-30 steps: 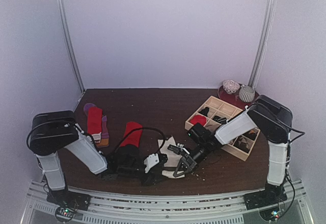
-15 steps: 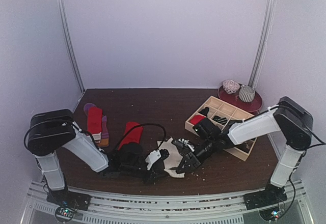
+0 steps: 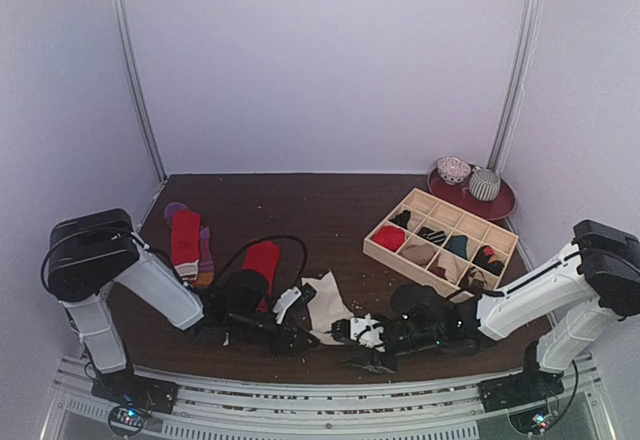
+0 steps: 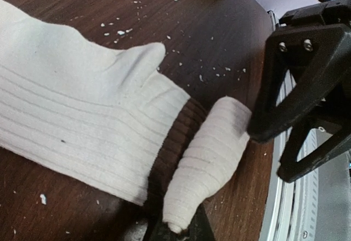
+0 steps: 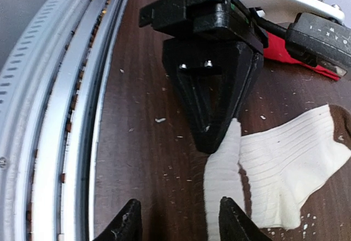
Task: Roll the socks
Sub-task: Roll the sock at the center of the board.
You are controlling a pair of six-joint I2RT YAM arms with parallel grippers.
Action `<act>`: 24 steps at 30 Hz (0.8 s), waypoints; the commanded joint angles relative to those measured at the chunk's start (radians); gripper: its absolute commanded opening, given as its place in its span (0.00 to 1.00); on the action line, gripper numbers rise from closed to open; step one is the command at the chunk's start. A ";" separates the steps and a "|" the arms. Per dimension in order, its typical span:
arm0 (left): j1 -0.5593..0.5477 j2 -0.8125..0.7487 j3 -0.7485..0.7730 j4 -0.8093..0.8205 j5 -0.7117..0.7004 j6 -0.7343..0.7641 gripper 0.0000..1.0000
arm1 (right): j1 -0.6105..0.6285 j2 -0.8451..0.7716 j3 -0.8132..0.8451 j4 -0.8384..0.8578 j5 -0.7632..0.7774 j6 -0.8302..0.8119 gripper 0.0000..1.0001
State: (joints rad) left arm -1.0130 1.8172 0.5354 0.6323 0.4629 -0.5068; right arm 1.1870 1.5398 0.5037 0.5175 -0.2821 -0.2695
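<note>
A cream sock lies flat near the table's front, its near end rolled into a tight tube. My left gripper is shut on one end of that tube. In the right wrist view the left gripper pinches the tube's far end. My right gripper is open, low over the table and facing the left one, with the tube's other end beside its right finger. From above, the cream sock lies between both grippers. A red sock lies behind the left arm. Another red sock lies on a purple and orange one.
The pale wooden grid tray, holding small rolled items, stands at the right. A dark red plate with two patterned balls sits at the back right. The metal rail runs along the table's front edge, close to both grippers. White crumbs dot the table.
My right arm has swung from in front of the tray to lie low along the front edge. My right gripper has risen a little from the table.
</note>
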 commanded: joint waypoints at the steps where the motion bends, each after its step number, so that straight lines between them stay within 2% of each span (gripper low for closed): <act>1: 0.000 0.099 -0.023 -0.307 -0.009 -0.001 0.00 | 0.027 0.046 0.024 0.119 0.224 -0.145 0.49; 4: 0.001 0.107 -0.018 -0.307 -0.002 0.003 0.00 | 0.027 0.062 0.006 0.176 0.297 -0.170 0.51; 8: 0.002 0.111 -0.018 -0.313 0.000 0.012 0.00 | 0.024 0.100 0.042 0.104 0.271 -0.169 0.49; 14: 0.015 0.110 -0.036 -0.303 -0.006 0.019 0.00 | 0.026 0.124 0.035 0.041 0.198 -0.096 0.39; 20: 0.017 0.086 -0.039 -0.288 -0.023 0.024 0.00 | 0.021 0.184 0.095 -0.057 0.182 -0.013 0.23; 21: 0.017 0.066 -0.044 -0.279 -0.032 0.034 0.05 | 0.016 0.196 0.107 -0.078 0.172 0.009 0.20; 22: 0.017 0.038 -0.050 -0.268 -0.045 0.044 0.17 | 0.008 0.208 0.119 -0.099 0.157 0.033 0.18; 23: 0.017 0.007 -0.058 -0.259 -0.059 0.061 0.26 | -0.005 0.216 0.130 -0.115 0.122 0.062 0.17; 24: 0.017 -0.037 -0.062 -0.253 -0.076 0.086 0.30 | -0.021 0.221 0.138 -0.131 0.074 0.092 0.17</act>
State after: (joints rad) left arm -1.0008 1.8221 0.5442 0.6289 0.5049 -0.4847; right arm 1.1976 1.7134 0.6033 0.5156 -0.0963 -0.2989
